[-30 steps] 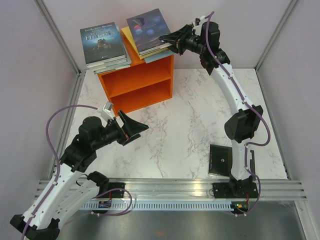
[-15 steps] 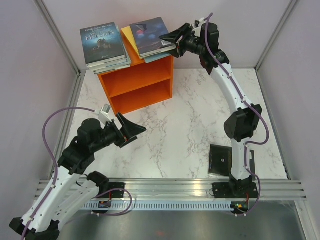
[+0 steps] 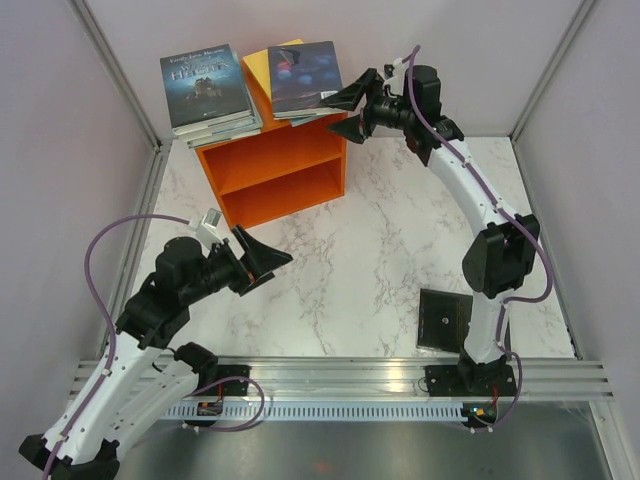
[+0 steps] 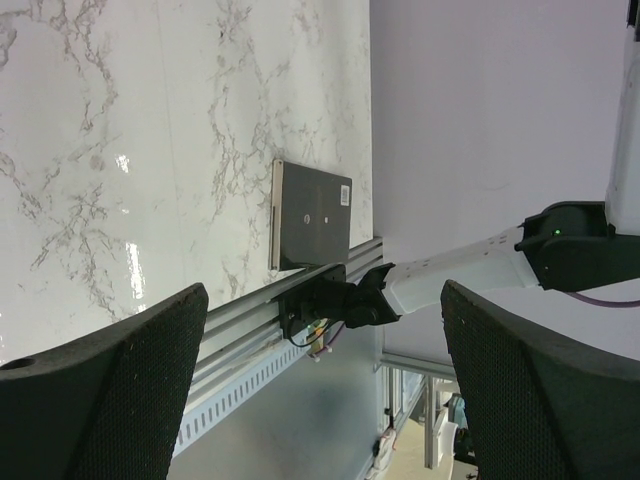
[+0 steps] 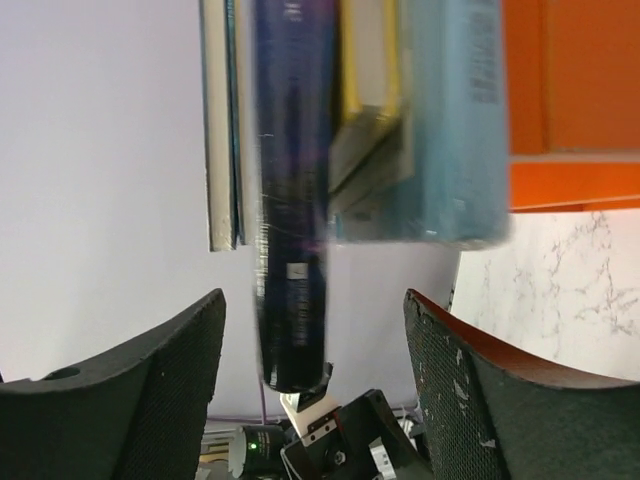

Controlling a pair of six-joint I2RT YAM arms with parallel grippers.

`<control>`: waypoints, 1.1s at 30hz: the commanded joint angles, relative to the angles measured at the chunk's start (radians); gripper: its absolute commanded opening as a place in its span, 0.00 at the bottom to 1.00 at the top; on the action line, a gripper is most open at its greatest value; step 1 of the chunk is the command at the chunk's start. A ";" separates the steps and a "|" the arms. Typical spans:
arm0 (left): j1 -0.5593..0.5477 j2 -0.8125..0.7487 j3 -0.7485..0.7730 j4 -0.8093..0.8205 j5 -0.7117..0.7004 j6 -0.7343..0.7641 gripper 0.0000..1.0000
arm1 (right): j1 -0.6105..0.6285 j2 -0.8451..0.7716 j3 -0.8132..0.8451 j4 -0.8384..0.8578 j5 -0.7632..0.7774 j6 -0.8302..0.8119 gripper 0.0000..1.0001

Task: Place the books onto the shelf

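The books are sitting in two flat piles on the roof of the orange shelf point(image 3: 285, 165), which is standing at about 11 o'clock on the table point(image 3: 370, 250); none is showing inside its two compartments. The right pile point(image 3: 303, 75), dark blue cover on top, is overhanging the shelf's 3 o'clock edge, and I judge that this overhang is giving my fingers something to reach. My right gripper point(image 3: 342, 112) is hanging just beside that edge with its jaws standing well apart, clamping nothing; from the wrist I am looking straight at the page edges, a light blue book point(image 5: 455, 120) among them. The left pile point(image 3: 205, 90) is lying toward 10 o'clock, well apart from either gripper. My left gripper point(image 3: 265, 258) is hovering spread wide and carrying nothing over the table at about 8 o'clock. A black book point(image 3: 443, 320) is lying flat at 5 o'clock, close to my right arm's base, so I am reckoning it is waiting to be fetched. Nothing is blocking the shelf's front, which is facing 6 o'clock
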 commanded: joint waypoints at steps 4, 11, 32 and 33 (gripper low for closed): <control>0.007 0.013 0.010 0.011 -0.023 0.028 0.99 | -0.041 -0.059 -0.035 -0.016 -0.056 -0.056 0.81; 0.007 0.032 0.007 0.026 -0.004 0.043 0.99 | -0.090 -0.158 -0.098 0.097 -0.153 -0.102 0.89; -0.197 0.777 0.119 0.358 0.302 0.227 0.99 | -0.469 -0.499 -0.762 -0.926 0.712 -0.724 0.91; -0.260 0.876 0.149 0.362 0.308 0.245 0.98 | -0.515 -0.510 -0.844 -0.921 0.775 -0.718 0.90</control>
